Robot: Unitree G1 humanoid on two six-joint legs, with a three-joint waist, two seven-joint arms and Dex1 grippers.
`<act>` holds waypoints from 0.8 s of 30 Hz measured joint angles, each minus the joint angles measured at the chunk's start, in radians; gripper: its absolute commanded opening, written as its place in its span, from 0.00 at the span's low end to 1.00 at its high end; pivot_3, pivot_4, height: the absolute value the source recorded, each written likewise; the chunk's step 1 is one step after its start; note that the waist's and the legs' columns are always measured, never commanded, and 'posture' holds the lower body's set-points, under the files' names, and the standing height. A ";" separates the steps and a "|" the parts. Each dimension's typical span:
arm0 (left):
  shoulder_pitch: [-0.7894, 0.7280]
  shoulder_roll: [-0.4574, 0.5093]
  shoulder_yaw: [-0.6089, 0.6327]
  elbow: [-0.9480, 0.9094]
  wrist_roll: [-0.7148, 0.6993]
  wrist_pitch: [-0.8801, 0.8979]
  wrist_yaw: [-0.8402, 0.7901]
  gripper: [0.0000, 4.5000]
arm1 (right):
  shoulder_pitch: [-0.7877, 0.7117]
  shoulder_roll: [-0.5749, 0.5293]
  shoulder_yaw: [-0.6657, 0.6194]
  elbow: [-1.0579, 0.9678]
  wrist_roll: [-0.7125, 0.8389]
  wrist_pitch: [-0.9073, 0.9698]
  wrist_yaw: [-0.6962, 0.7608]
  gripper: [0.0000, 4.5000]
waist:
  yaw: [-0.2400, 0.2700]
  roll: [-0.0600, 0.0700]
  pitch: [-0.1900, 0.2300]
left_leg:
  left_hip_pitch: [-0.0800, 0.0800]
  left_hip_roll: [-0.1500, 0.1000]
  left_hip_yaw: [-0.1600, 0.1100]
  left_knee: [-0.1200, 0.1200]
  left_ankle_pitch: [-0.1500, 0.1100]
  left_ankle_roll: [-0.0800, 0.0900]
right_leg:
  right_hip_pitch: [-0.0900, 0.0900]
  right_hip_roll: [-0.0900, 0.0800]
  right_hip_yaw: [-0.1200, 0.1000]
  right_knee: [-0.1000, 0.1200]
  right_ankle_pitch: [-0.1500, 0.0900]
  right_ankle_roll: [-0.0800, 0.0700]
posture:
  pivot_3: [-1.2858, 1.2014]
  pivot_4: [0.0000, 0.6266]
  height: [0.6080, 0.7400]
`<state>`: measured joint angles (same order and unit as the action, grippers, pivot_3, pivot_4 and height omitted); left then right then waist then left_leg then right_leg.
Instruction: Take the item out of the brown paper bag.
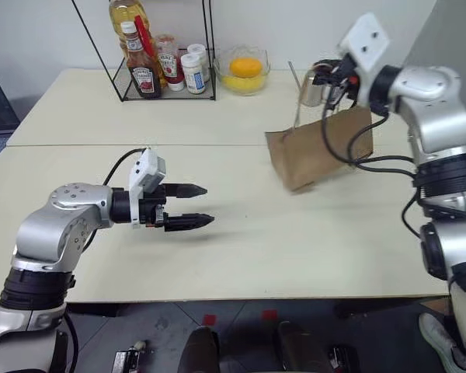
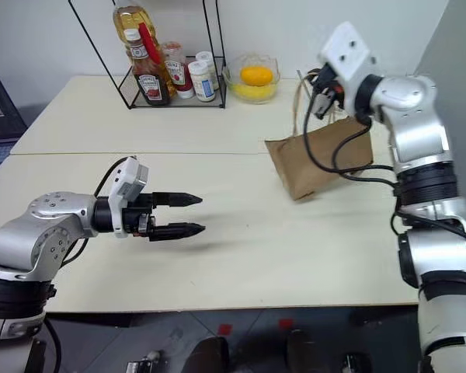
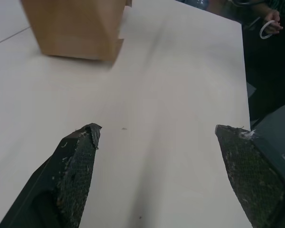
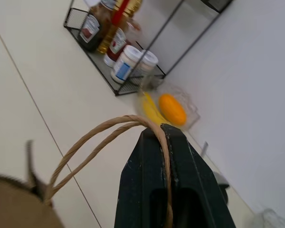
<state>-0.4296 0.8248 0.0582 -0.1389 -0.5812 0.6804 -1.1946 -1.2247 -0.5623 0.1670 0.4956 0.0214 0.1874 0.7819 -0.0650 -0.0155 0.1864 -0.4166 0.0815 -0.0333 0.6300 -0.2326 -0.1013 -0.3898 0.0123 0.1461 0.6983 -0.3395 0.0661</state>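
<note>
While the head views show the brown paper bag (image 1: 320, 149) at two o'clock, tilted, bare table (image 1: 241, 241) surrounds the left gripper (image 1: 196, 205), jaws spread. Wrist-on, the right gripper (image 4: 167, 142) pinches the bag's handles (image 4: 92, 142).

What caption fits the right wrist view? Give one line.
Right gripper shut on the paper bag's handles, lifting toward the condiment rack and fruit bowl.

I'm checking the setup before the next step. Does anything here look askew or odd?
Yes: the brown paper bag hangs tilted, one bottom corner on the table and the rest lifted, because the right tool is shut on its cord handles. The left tool is open above the bare tabletop. Nothing looks spilled or damaged.
</note>
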 measured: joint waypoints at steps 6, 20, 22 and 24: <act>0.027 0.000 0.066 -0.047 -0.010 0.008 0.076 0.92 | -0.082 0.098 0.012 0.091 -0.023 -0.074 -0.007 0.01 | -0.002 0.000 0.000 | 0.000 0.000 -0.001 0.000 0.000 0.000 | 0.000 0.000 -0.002 0.000 0.000 0.000 | 0.52 0.24 1.00; 0.116 0.024 0.207 -0.105 -0.062 0.014 0.146 0.92 | -0.197 0.298 0.010 0.354 -0.061 -0.146 -0.108 0.01 | -0.024 0.000 0.000 | 0.000 0.000 -0.005 0.000 0.000 -0.001 | 0.000 -0.001 -0.006 0.003 0.000 -0.001 | 0.52 0.24 1.00; 0.119 0.025 0.218 -0.104 -0.064 0.011 0.156 0.92 | -0.197 0.315 0.010 0.362 -0.061 -0.147 -0.114 0.01 | -0.024 0.000 0.000 | 0.000 0.000 -0.006 0.000 0.000 -0.001 | 0.000 -0.001 -0.007 0.003 0.000 -0.001 | 0.52 0.24 1.00; 0.119 0.030 0.224 -0.103 -0.064 0.009 0.159 0.92 | -0.197 0.332 0.010 0.366 -0.061 -0.151 -0.121 0.01 | -0.025 0.000 0.000 | 0.000 0.000 -0.006 0.000 0.000 -0.001 | 0.000 -0.001 -0.008 0.004 0.000 -0.001 | 0.52 0.24 1.00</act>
<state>-0.3103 0.8544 0.2821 -0.2421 -0.6455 0.6892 -1.0353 -1.4216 -0.2302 0.1766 0.8613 -0.0399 0.0359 0.6606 -0.0898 -0.0155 0.1865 -0.4170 0.0815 -0.0396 0.6298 -0.2322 -0.1020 -0.3895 0.0118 0.1384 0.7021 -0.3397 0.0651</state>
